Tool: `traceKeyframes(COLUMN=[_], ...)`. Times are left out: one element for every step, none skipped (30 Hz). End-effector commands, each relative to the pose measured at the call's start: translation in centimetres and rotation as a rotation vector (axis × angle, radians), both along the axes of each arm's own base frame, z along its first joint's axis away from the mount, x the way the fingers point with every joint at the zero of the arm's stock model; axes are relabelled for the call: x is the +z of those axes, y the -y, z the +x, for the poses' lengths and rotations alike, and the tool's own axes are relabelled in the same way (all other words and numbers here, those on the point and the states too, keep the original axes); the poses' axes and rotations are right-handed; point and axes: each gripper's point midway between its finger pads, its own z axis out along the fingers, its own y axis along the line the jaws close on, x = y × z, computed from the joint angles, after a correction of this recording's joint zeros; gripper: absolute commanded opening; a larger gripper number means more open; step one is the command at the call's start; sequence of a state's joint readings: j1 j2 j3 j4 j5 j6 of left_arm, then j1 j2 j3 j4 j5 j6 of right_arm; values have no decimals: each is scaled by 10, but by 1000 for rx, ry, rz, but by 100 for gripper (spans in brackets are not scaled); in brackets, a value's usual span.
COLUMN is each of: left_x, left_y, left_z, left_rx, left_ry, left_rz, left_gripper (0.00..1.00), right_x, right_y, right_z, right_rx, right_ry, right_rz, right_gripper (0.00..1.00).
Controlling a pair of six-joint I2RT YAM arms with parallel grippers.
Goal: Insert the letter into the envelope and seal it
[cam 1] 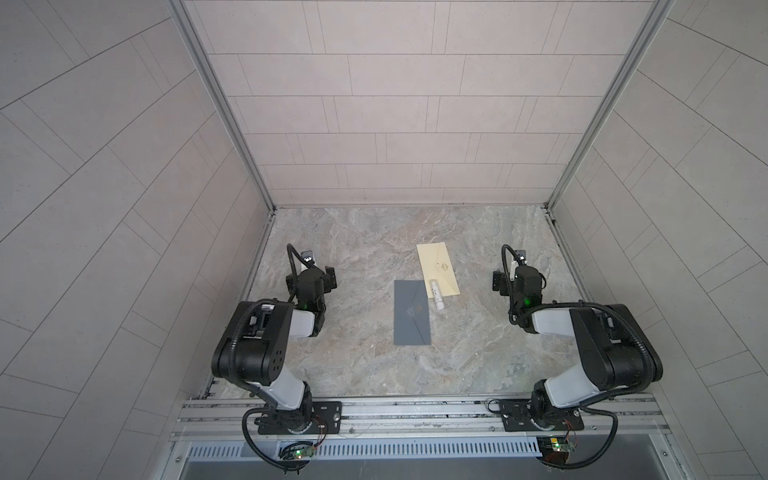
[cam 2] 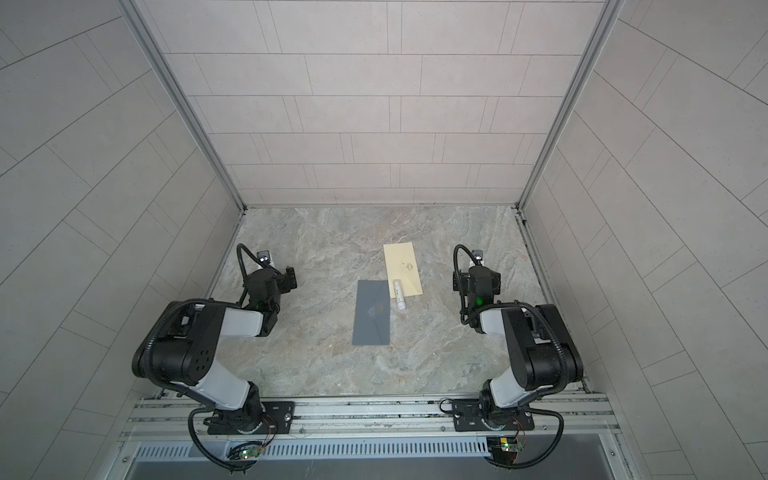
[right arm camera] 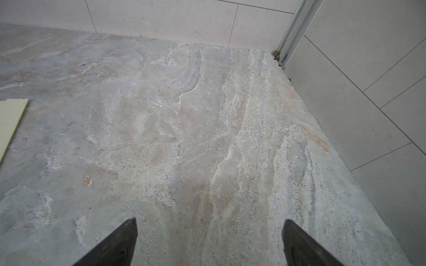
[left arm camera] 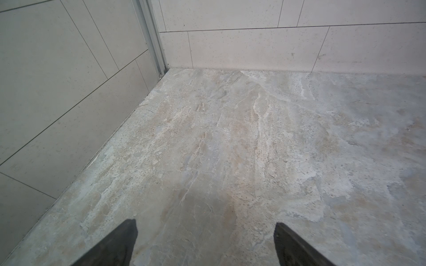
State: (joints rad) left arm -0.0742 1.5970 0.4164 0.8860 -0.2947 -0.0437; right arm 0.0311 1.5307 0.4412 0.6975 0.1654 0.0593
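A dark grey envelope (cam 1: 412, 312) (cam 2: 372, 312) with diagonal fold lines lies flat mid-table in both top views. Just beyond it, to the right, lies a cream letter (cam 1: 440, 266) (cam 2: 405, 266) bearing a small emblem; which sheet is which I judge by the fold lines only. A corner of the letter (right arm camera: 11, 119) shows in the right wrist view. My left gripper (cam 1: 330, 277) (cam 2: 291, 277) (left arm camera: 205, 224) hovers open left of the papers. My right gripper (cam 1: 496, 281) (cam 2: 457, 281) (right arm camera: 209, 222) hovers open to their right. Both are empty over bare table.
A white glue stick (cam 1: 436, 294) (cam 2: 399, 294) lies across the letter's near edge, beside the envelope's far right corner. Tiled walls (cam 1: 395, 104) close the marble table (cam 1: 353, 249) at the back and both sides. Metal rails (cam 1: 415, 411) run along the front.
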Motion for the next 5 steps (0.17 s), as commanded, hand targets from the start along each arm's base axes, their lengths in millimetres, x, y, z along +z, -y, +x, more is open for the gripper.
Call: traceKeyframes(left_x=[2,2,2,3,2], left_y=[0,0,0,0,1], left_z=[0,0,0,1,0], left_rx=[-2,-4,-5,-4,-6], left_ry=[12,13,13,15,13], left_rz=[13,14,14,14,14], left_gripper=[100,100,100,100,100], right_x=[4,5,7,6,7], right_y=[-2,-3,-3,-4,-4], right_z=[5,4,4,3,3], right_rx=[24,22,21,22,22], right_ry=[8,12,19,17,23], right_rz=[3,4,3,3,3], right_gripper=[100,100,100,100,100])
